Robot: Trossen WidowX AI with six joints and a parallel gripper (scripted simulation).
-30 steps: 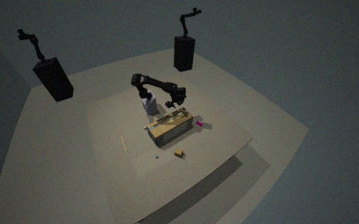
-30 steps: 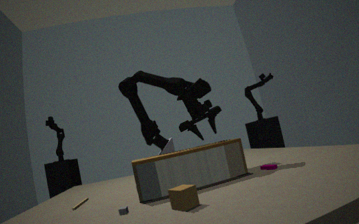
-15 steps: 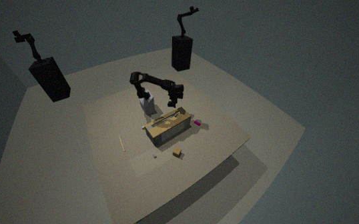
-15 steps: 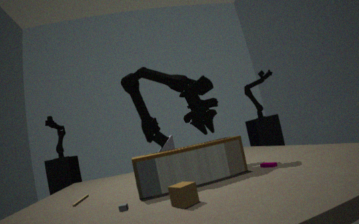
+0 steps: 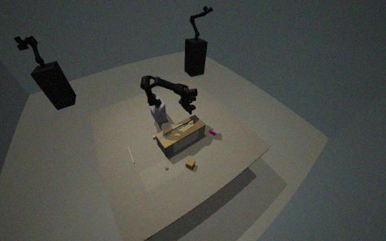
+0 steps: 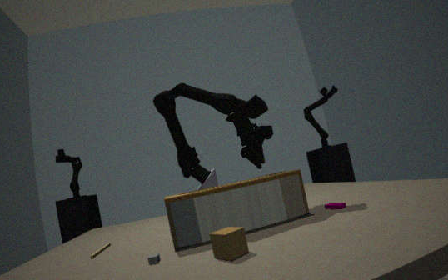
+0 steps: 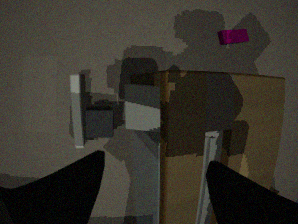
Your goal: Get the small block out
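Small block: cannot tell for sure which piece it is; no block can be made out behind the box's clear front.
Gray piece: a dark gray piece (image 7: 99, 122) shows in the wrist view between a white bar (image 7: 77, 111) and the box, low down; whether it is the block is unclear.
Box: the wooden box (image 5: 184, 134) (image 6: 236, 210) (image 7: 260, 115) stands upright on the table (image 5: 230, 154) (image 6: 371, 217) (image 7: 40, 45), with a long slot in its top.
Jaws: the gripper (image 5: 191, 112) (image 6: 260, 167) (image 7: 157, 164) is partly spread, nothing between its fingers, above the box's right end in the outside view.
Pink piece: a magenta bar (image 5: 212, 133) (image 6: 335, 206) (image 7: 233, 36) lies on the table near that end.
Front of box: a wooden cube (image 5: 190, 163) (image 6: 229, 243) sits near the clear front; a little blue-gray cube (image 5: 166, 168) (image 6: 153, 259) lies to its left in the outside view.
Stick: a thin yellow stick (image 5: 131, 155) (image 6: 101, 251) lies farther left.
Background: two black stands (image 5: 54, 86) (image 6: 331, 164) each carry another arm.
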